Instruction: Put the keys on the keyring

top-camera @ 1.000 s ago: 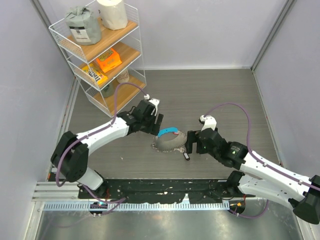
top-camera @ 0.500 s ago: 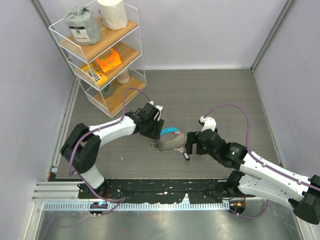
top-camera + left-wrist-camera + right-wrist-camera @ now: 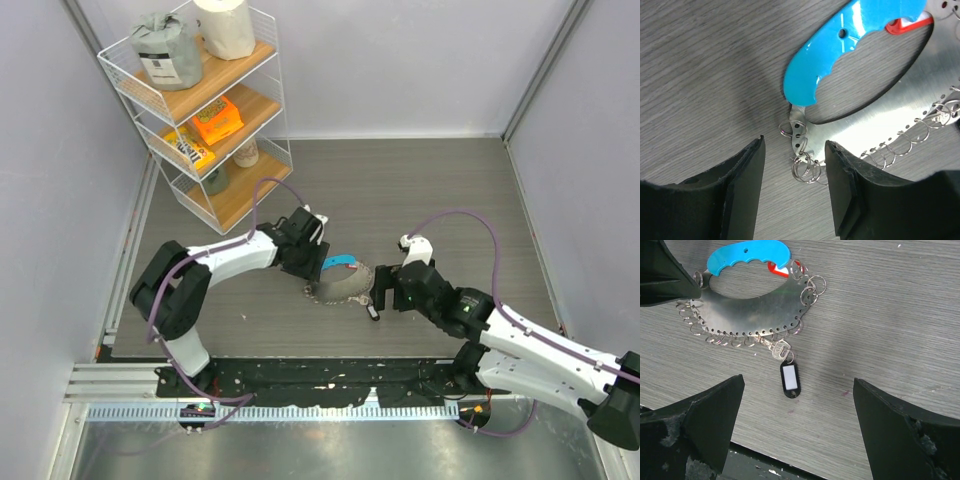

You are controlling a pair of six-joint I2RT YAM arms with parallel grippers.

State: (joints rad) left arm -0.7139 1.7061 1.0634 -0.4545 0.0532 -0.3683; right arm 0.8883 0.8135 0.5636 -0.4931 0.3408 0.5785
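Observation:
The keyring is a silvery crescent plate [image 3: 755, 315] with a blue handle [image 3: 747, 252], a small red tag [image 3: 779, 269] and several small split rings along its holed edge. It lies flat on the table [image 3: 335, 283]. One silvery key [image 3: 780, 351] with a black tag [image 3: 790, 380] hangs from its lower edge. No other keys show. My left gripper [image 3: 795, 162] is open and low, with its fingers on either side of the plate's left tip [image 3: 799, 131] and its rings [image 3: 807, 170]. My right gripper [image 3: 799, 385] is wide open above the tagged key.
A white wire shelf rack [image 3: 200, 110] with rolls and boxes stands at the back left. Grey walls close in the wood-grain table [image 3: 430, 190] on three sides. A black rail [image 3: 330, 375] runs along the near edge.
My left gripper has moved down to the keyring's left tip. The right gripper and the keyring have hardly moved.

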